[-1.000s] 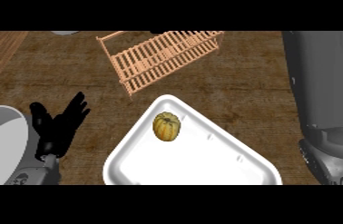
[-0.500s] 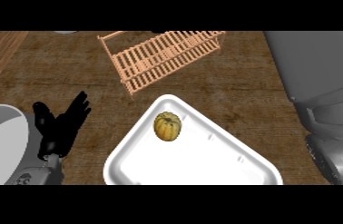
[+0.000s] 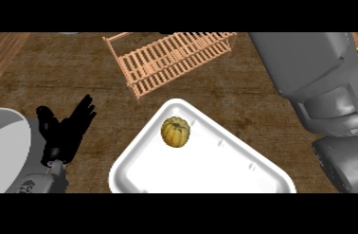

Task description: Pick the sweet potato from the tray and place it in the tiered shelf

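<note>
1. Head view shows the grey right forearm [image 3: 315,86] looming over the counter's right side, its hand unseen;
2. tiered shelf [image 3: 171,58] stands beyond the white tray [image 3: 231,174];
3. left hand [image 3: 67,129] rests with straight fingers;
4. sweet potato [image 3: 175,131] lies in the tray's upper corner; approach from above and close round its middle.

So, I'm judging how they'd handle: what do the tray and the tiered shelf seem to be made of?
The tray looks like glossy white plastic or enamel: smooth, soft highlights, rounded rim. The tiered shelf looks like pale unfinished wood: matte tan slats in a frame. Neither can be told for certain.
</note>
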Available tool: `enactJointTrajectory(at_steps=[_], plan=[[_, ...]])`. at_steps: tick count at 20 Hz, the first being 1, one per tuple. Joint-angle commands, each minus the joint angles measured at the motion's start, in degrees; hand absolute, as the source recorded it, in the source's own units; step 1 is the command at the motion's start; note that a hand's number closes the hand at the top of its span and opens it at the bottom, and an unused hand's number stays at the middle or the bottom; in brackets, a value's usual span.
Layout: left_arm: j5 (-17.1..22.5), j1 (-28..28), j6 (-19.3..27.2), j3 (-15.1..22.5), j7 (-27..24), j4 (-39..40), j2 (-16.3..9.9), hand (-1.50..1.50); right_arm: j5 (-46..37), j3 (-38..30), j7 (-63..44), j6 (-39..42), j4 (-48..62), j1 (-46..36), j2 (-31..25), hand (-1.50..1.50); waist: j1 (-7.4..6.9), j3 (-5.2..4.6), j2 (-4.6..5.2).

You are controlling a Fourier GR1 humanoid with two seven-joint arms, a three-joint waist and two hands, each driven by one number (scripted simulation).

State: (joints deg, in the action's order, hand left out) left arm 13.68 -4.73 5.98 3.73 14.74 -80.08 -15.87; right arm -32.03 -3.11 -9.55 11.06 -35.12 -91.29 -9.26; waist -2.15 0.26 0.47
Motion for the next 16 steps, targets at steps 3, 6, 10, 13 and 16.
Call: enactJointTrajectory(at_steps=[3, 6, 10, 13, 16], plan=[[0.29, 0.64, -1.72, 0.07, -0.51, 4.21, 1.06, 0.00, -0.31, -1.62, 6.18, -2.28, 6.97, -3.14, -0.04, 1.50, -0.04, -0.37, 0.40], [-0.23, 1.62, -0.20, 0.05, 1.40, 1.48, 1.12, 0.00, -0.60, -2.14, 10.26, -3.03, 10.01, -2.43, -0.93, 1.50, -0.39, -0.33, 0.39], [-0.61, -0.77, -0.91, -0.63, 1.81, 3.28, 0.43, 0.00, -0.31, -3.19, 9.77, -1.47, 12.56, -6.73, -1.58, 1.50, -0.04, -0.35, 0.34], [1.04, 2.51, -3.66, -1.44, 1.28, 1.47, -1.06, 0.00, -4.21, 0.56, 12.37, -0.27, 13.19, -5.80, -3.15, 1.50, -0.13, -0.34, 0.21], [-0.85, 2.27, -2.12, 0.67, 0.33, 1.73, 1.31, 0.00, 2.15, -7.58, 7.76, -7.39, 15.38, -5.66, -1.07, 1.50, -0.65, -0.34, 0.47]])
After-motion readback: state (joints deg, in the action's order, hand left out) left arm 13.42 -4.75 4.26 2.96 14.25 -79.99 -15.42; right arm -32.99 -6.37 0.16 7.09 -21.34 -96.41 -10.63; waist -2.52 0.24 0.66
